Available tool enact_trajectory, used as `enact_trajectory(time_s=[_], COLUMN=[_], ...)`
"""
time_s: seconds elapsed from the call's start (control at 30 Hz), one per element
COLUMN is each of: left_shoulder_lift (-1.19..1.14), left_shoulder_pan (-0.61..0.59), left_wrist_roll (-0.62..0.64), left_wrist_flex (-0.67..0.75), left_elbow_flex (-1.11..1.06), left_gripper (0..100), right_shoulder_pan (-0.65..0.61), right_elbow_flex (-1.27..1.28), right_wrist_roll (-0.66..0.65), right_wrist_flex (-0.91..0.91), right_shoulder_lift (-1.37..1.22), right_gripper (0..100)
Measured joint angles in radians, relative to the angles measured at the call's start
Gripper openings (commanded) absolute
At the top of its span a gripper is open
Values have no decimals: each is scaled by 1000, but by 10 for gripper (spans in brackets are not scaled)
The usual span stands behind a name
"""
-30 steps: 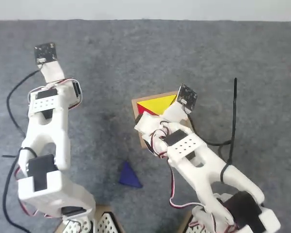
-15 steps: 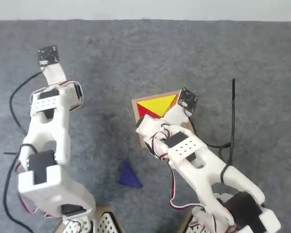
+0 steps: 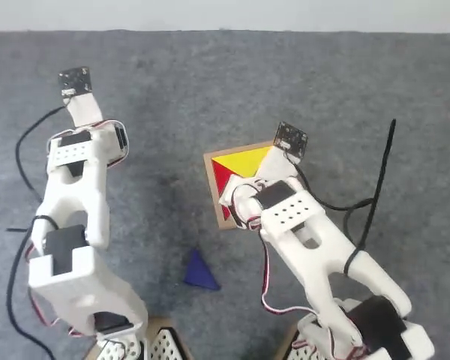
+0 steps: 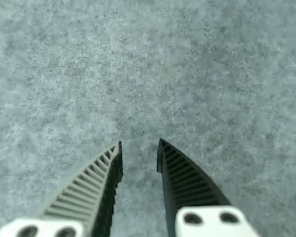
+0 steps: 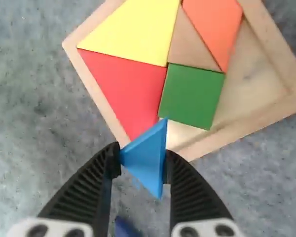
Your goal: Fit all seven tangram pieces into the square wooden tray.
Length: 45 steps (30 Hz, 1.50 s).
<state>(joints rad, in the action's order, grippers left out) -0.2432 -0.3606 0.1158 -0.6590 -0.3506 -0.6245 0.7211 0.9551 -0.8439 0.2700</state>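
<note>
Right gripper (image 5: 140, 165) is pinching a light blue triangle (image 5: 147, 159) over a corner of the square wooden tray (image 5: 274, 64), where a yellow triangle (image 5: 133, 32), red triangle (image 5: 128, 91), orange parallelogram (image 5: 212, 22) and green square (image 5: 190, 96) are lying; a dark blue triangle (image 3: 201, 271) is waiting on the grey surface (image 3: 210, 75), and the left gripper (image 4: 138, 150) is hanging open.

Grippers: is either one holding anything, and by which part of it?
The right gripper pinches the blue triangle: one side of the grip sits at a corner, the other on the opposite edge. The left gripper is open, holding nothing.
</note>
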Motion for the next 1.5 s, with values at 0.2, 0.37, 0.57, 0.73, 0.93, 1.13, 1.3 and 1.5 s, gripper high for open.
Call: enact_trajectory(time_s=[0.2,0.37,0.57,0.73,0.93,1.13,1.3,1.5], left_shoulder_lift=[0,0,0,0,0,0,0,0], left_shoulder_pan=[0,0,0,0,0,0,0,0], left_wrist_roll=[0,0,0,0,0,0,0,0], left_wrist_flex=[0,0,0,0,0,0,0,0], left_elbow_flex=[0,0,0,0,0,0,0,0], left_gripper=[113,113,113,113,113,113,113,113], right_shoulder_pan=[-104,-94,-28,-31,-15,-5,-5,-5], right_elbow_flex=[0,-2,-51,-63,-63,-63,-63,-63], right_wrist_roll=[68,109,149,163,135,28,21,21], right_wrist_flex=[18,37,11,6,8,18,18,18], right_shoulder_lift=[-2,-80,-121,-123,-123,-123,-123,-123], right_gripper=[6,6,6,6,6,6,6,6])
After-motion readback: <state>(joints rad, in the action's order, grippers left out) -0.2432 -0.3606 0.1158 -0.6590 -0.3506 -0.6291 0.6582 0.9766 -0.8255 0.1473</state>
